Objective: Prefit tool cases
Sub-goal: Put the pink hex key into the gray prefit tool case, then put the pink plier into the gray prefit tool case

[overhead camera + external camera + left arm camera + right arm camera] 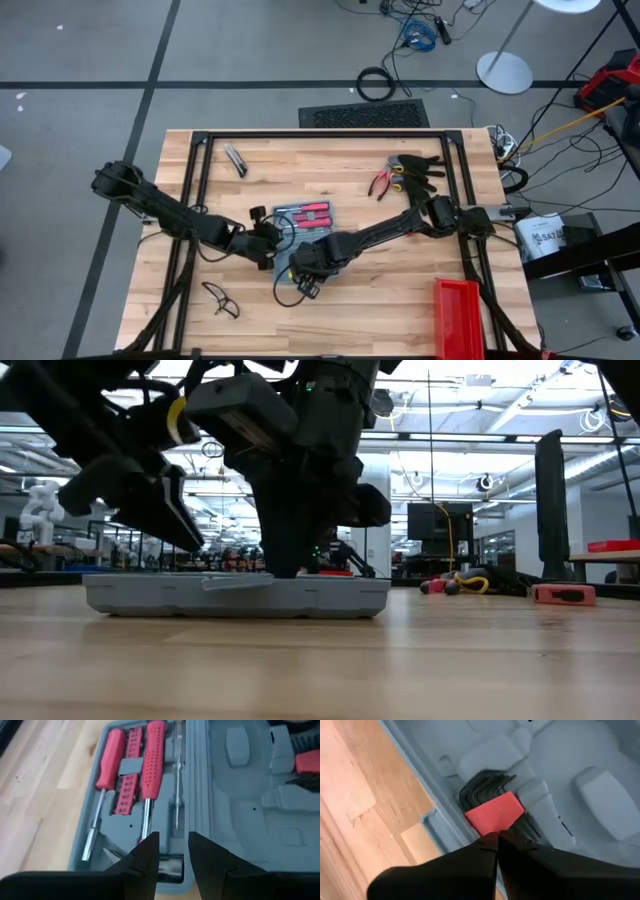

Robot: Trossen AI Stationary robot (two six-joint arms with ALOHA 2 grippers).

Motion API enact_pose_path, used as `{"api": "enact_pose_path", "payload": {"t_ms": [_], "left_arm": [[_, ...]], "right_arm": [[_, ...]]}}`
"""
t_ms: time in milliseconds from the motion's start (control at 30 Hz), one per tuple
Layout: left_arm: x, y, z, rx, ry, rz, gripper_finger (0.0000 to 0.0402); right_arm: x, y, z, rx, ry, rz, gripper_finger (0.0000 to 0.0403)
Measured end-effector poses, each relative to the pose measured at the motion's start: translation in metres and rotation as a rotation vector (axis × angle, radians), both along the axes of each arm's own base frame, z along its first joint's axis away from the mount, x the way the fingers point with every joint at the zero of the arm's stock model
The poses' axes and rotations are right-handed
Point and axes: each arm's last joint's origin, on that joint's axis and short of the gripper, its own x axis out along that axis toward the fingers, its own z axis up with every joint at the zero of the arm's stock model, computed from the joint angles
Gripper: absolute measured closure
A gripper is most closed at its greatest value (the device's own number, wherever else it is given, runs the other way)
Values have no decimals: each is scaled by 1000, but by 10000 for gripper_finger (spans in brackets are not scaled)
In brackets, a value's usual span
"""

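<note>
A: Where's the case?

B: Lying open and flat in the middle of the desk, both arms over it. The low view shows it as a grey slab resting level on the wood.

A: What's already in it?

B: Going by the left wrist view, two red-handled screwdrivers sit in their slots with a red bit strip between them. In the right wrist view a set of hex keys in a red holder sits in its recess near the case's edge. I'd call those seated.

A: And what's left?

B: The other half of the tray shows several bare moulded pockets. Red-handled pliers and a pair of dark work gloves lie loose toward the far right of the desk, a small knife-like tool lies at the far left, and a wire-like item lies at the near left. So I'd judge it partly done, with a fair share still to fit.

A: The claws?

B: Left claw has its fingers apart, holding nothing, poised just over the case's edge by the screwdrivers. Right claw has its fingers pressed together, tips right at the red hex-key holder. It looks more like pushing the set home than gripping it, but I can't tell whether it's touching.

A: Anything else?

B: A red bin stands at the near right corner.
</note>
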Motion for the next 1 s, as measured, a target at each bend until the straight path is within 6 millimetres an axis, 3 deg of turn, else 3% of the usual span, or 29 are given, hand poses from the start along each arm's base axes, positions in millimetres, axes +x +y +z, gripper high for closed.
{"api": "enact_pose_path", "payload": {"t_ms": [133,333,567,700,1000], "left_arm": [[1,-1,-5,-7,18,14,290],[1,-1,-5,-9,14,16,290],[0,0,-5,-2,19,17,290],[0,-1,-5,-1,20,18,290],[0,0,-5,1,16,20,290]], "right_arm": [[0,-1,4,-4,-6,-3,403],[4,-4,25,-63,-53,-4,403],[12,-3,-3,-60,-27,4,403],[14,-4,-4,-30,-28,3,403],[13,-5,28,-87,-94,13,403]]}}
